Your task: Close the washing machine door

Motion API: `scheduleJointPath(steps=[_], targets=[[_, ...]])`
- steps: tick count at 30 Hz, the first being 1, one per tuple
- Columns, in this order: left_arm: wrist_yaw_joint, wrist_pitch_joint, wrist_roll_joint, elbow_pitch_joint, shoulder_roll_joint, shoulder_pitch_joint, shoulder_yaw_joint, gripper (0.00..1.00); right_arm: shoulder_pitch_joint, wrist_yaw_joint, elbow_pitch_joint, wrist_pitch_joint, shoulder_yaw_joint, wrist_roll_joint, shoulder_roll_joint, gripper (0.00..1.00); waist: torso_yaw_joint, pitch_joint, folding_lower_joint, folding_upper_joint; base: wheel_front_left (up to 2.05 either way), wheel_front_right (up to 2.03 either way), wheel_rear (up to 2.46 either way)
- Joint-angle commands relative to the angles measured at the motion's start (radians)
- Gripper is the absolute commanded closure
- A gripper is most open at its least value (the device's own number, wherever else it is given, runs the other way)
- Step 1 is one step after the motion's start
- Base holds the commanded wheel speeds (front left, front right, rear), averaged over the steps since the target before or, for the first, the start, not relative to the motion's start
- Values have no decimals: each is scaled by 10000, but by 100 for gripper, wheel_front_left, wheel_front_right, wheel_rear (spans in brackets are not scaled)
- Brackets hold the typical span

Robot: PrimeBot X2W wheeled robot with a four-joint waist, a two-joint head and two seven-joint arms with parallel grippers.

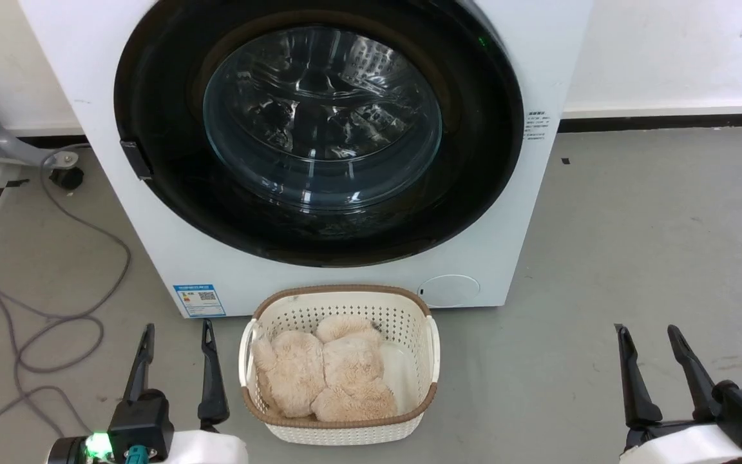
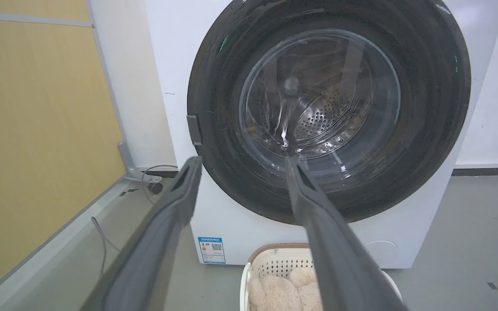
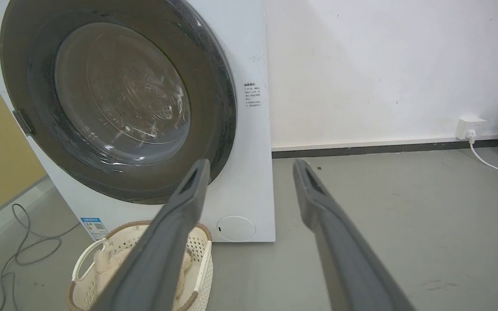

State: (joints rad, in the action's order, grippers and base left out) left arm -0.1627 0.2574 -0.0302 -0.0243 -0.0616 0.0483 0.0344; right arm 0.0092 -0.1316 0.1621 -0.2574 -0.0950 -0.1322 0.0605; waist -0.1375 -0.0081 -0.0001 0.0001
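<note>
1. My left fingers (image 1: 211, 380) stand at 7 o'clock in the head view, spread apart with nothing between them, tips pointing toward 12 o'clock.
2. My right fingers (image 1: 635, 380) stand at 5 o'clock, likewise parted and holding nothing, well apart from the machine.
3. The washing machine (image 1: 506, 258) fills the 12 o'clock part of the head view, standing on the grey floor (image 1: 635, 225) against a white wall.
4. The washing machine door (image 1: 321, 125) lies flat against the machine's front, its black ring flush with the white panel as far as I can tell; the steel drum shows through its clear glass centre.
5. A dark latch piece sits on the door's rim at 9 o'clock.
6. A cream basket (image 1: 339, 298) stands at 6 o'clock, just in front of the machine and between my two pairs of fingers; a beige plush toy (image 1: 332, 377) lies in it.
7. A blue sticker (image 1: 199, 300) sits low on the machine's front at 7 o'clock of the door, and a round cap (image 1: 449, 290) at 5 o'clock.
8. A grey cable (image 1: 55, 316) loops over the floor at 9 o'clock.
</note>
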Motion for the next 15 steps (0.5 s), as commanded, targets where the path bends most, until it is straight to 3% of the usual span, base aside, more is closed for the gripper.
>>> scheduleJointPath(steps=[1, 15], targets=[[1, -2, 0, 0, 0, 1, -2, 100, 1, 0, -3, 2, 1, 3, 0, 100, 0, 0, 1, -1, 0, 0, 0], [129, -238, 25, 19, 27, -42, -28, 100, -9, 1, -145, 227, 84, 117, -5, 100, 118, 3, 1, -1, 0, 0, 0]])
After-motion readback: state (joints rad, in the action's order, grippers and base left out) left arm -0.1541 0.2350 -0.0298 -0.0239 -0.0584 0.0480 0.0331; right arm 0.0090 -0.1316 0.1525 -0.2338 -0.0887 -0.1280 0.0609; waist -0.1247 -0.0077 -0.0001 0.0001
